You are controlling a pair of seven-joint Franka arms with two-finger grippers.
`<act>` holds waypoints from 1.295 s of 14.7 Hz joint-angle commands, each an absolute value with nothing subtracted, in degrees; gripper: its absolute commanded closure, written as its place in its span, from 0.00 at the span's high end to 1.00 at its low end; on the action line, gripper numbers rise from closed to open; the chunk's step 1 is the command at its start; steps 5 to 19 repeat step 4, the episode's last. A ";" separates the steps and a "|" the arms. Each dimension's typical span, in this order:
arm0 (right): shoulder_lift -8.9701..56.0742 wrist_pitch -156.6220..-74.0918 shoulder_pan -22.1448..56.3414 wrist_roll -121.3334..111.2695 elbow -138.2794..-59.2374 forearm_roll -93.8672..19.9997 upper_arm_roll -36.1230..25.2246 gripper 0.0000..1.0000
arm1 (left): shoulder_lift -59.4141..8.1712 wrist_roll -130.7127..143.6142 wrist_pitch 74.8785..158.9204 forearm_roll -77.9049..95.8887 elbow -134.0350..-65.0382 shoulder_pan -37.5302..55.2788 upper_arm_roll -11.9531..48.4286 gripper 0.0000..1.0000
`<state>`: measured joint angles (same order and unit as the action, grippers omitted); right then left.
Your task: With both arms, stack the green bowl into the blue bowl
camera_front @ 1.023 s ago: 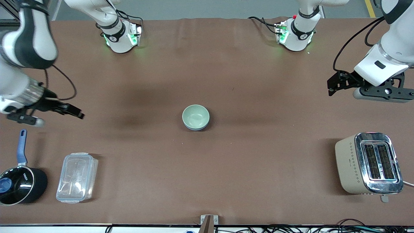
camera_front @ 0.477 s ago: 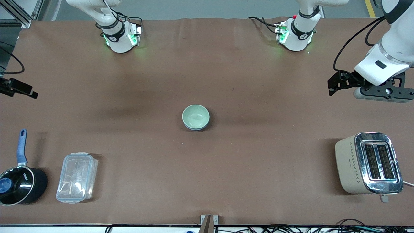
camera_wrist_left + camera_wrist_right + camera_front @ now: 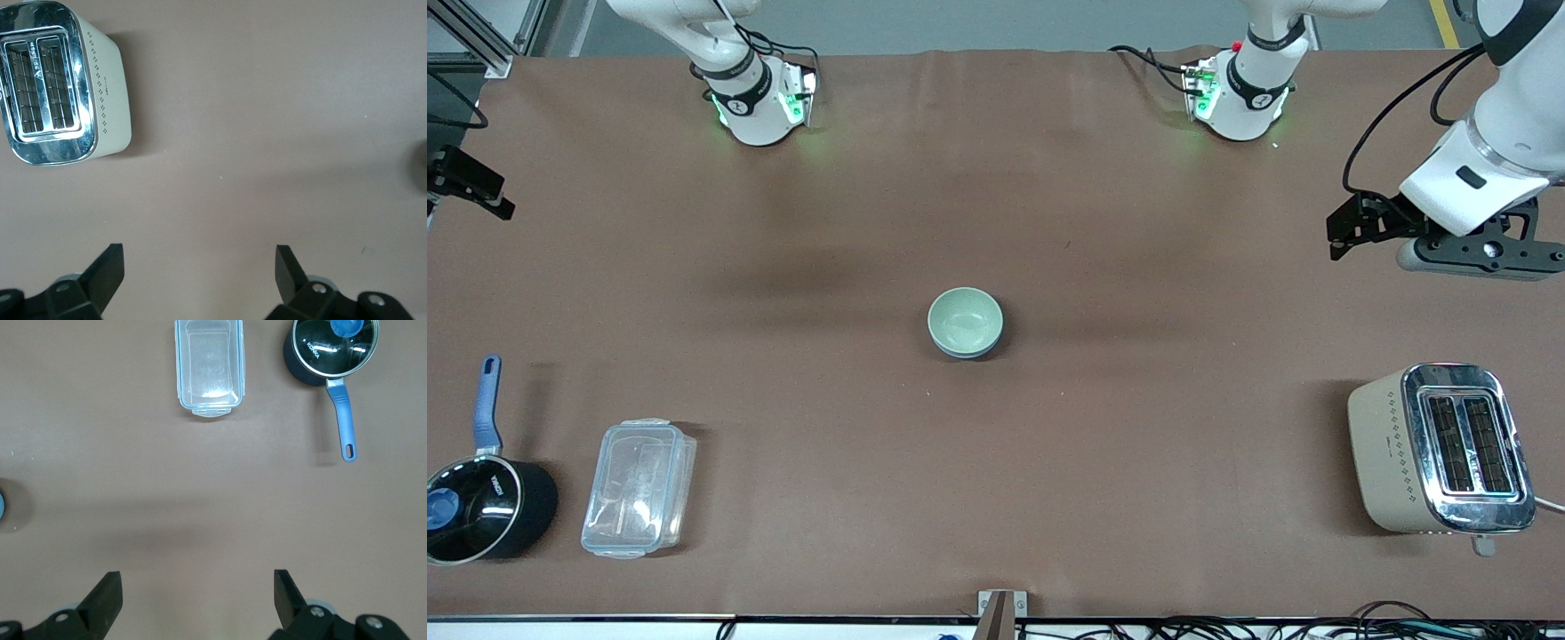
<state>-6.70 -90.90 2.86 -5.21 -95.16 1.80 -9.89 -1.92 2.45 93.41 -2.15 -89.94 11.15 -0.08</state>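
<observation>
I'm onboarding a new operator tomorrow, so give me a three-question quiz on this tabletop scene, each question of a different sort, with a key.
1. True or false: the green bowl sits inside the blue bowl.
2. Multiple choice: what lies on the table beside the black saucepan? A) a clear plastic container B) a toaster C) a mug
3. Fill in: the left gripper hangs with its fingers ____ over bare table near the toaster.

Key
1. True: only a blue edge shows under the green bowl.
2. A: the clear plastic container.
3. Open. The right gripper is open too, over the right arm's end of the table.
</observation>
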 commanded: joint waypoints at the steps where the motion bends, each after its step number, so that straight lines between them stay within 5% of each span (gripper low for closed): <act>1: -3.17 -91.14 2.63 -5.80 -91.07 3.08 -9.93 1.00 | -1.76 1.49 91.93 -2.11 -89.03 10.90 0.09 1.00; 19: -2.55 -91.58 2.55 -6.59 -90.09 2.29 -9.93 1.00 | -1.76 1.49 91.85 -2.02 -88.95 10.90 0.09 1.00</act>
